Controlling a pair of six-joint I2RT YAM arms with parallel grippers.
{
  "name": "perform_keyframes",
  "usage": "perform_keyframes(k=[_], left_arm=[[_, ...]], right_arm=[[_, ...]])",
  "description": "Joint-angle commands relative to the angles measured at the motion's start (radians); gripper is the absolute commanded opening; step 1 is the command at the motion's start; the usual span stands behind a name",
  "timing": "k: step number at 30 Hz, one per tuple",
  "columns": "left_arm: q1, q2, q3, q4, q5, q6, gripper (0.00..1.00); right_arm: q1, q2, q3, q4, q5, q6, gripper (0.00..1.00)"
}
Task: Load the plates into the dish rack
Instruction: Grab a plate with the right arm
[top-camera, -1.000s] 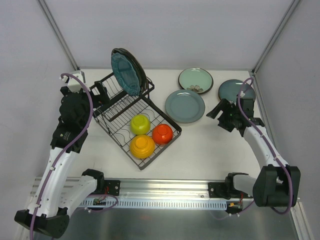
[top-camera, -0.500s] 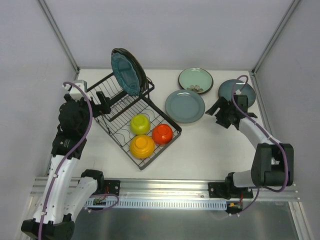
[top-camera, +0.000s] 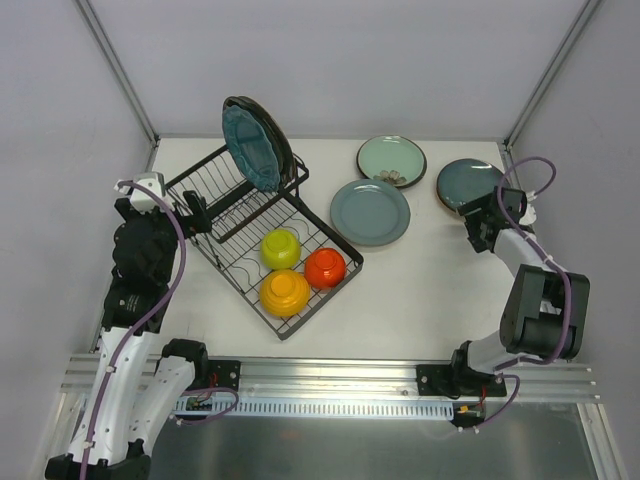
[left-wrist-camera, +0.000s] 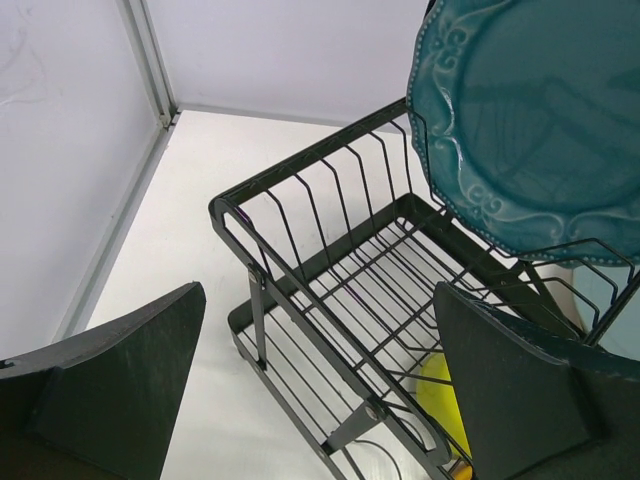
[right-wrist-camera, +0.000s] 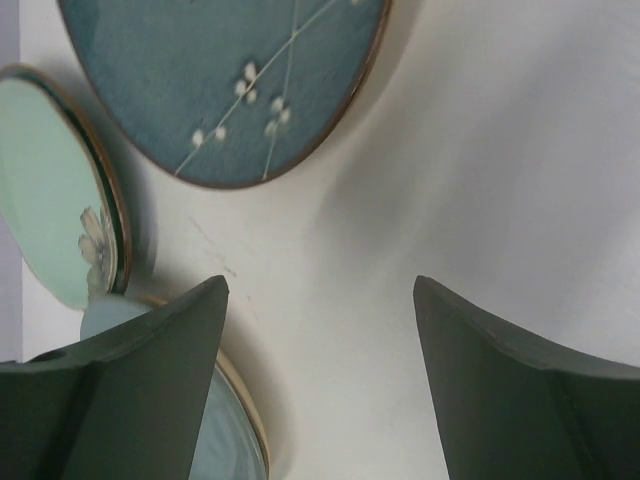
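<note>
**A:** Where does the right gripper (right-wrist-camera: 320, 292) stand?

**B:** Low over the counter (right-wrist-camera: 500, 150), jaws spread and empty, just short of the dark teal plate (right-wrist-camera: 225, 80) with the white sprig. That plate lies flat at the far right. The mint green plate (top-camera: 391, 160) and the grey-blue plate (top-camera: 370, 212) lie to its left. The scalloped teal plate (top-camera: 250, 150) stands already in the dish rack (top-camera: 240, 205).

**A:** So the step looks like a pickup of the dark teal one?

**B:** Most likely. A flat plate offers only its rim. One finger should slide under the near edge and the other come down on the glaze, then both should close firmly, since glaze is slippery.

**A:** And the left gripper (left-wrist-camera: 320, 292)?

**B:** Released, jaws wide, holding nothing, beside the rack's raised end. It could steady the rack or take a handover.
</note>
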Motion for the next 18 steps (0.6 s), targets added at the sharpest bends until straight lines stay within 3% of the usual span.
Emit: perform_keyframes(k=[1, 10, 18], left_arm=[[0.009, -0.016, -0.008, 0.058, -0.030, 0.032, 0.99], [0.009, -0.028, -0.017, 0.067, -0.027, 0.045, 0.99], [0.009, -0.025, -0.022, 0.075, -0.024, 0.049, 0.99]], right_arm=[[-0.041, 0.060, 0.082, 0.025, 0.086, 0.093, 0.79], [-0.095, 0.204, 0.173, 0.033, 0.117, 0.161, 0.77], [-0.113, 0.328, 0.269, 0.022, 0.102, 0.180, 0.68]])
